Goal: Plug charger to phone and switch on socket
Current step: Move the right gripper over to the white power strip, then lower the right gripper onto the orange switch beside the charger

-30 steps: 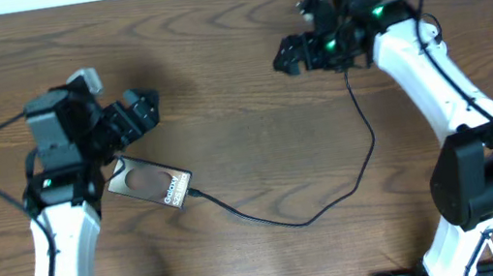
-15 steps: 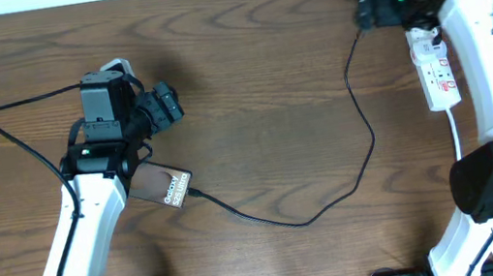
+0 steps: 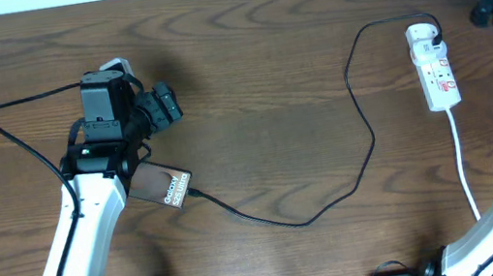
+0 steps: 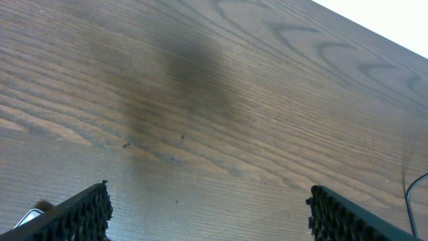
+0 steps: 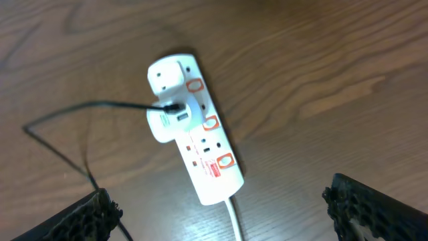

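**Q:** What are you reading on the left side?

**A:** Your left gripper [image 3: 163, 106] is hanging just beyond the phone [image 3: 161, 185], jaws standing wide and carrying nothing. Its wrist camera is showing mostly bare table [image 4: 221, 87]. The phone is lying flat beside that arm. The charger [image 3: 363, 130] is meeting the phone's right-hand corner, so I am judging that end plugged in, though the joint is too small to confirm.

**Q:** What is the coming move turning on?

**A:** The socket [image 3: 435, 71]. The charger is looping across the middle of the table and running into the socket's far end. The socket's long axis is pointing away from you, slightly tilted, with its white cord [image 3: 463, 164] trailing back toward you. Your right gripper [image 3: 491, 5] is sitting off to the right of that far end, spread wide and empty, and it is by far the nearer arm. You are needing to come leftward and down onto the red-marked switches [image 5: 225, 161]. I cannot tell whether any switch is already on.

**Q:** What is differing from the earlier frames?

**A:** Half a second ago the right arm was stretching over the socket. Now it is out at the right edge, leaving the socket uncovered. The left arm, phone and charger are lying as they were.
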`<state>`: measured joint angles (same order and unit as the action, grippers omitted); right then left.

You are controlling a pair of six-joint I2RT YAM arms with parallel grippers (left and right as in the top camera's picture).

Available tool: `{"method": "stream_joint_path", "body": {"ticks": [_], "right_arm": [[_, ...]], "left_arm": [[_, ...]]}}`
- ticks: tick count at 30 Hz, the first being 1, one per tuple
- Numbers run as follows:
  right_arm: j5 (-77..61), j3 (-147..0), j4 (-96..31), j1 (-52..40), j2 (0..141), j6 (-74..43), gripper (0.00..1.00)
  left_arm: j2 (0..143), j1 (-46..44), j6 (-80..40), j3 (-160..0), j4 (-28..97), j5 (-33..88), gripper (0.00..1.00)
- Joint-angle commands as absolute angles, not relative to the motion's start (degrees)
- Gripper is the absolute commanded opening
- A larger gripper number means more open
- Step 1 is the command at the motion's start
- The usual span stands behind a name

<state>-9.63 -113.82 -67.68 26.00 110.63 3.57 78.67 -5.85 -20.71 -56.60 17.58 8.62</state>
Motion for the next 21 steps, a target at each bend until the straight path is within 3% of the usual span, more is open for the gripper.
{"method": "stream_joint_path", "body": {"ticks": [1,6,21], "right_arm": [[-23.83,-109.49,-67.42,28.95,110.76,14.24,0.99],[-30.79,-100.88,-62.11,29.30,110.78,21.71,0.99],[-29.04,-86.59,-42.96,28.49,112.60,14.74,0.99]], "left_arm": [[78.76,-5.98,-19.70,-58.15,17.52,7.86,0.92],[78.76,-5.98,-19.73,-58.15,17.54,7.86,0.92],[78.76,-5.98,-19.73,-58.08,17.56,7.88,0.92]]}}
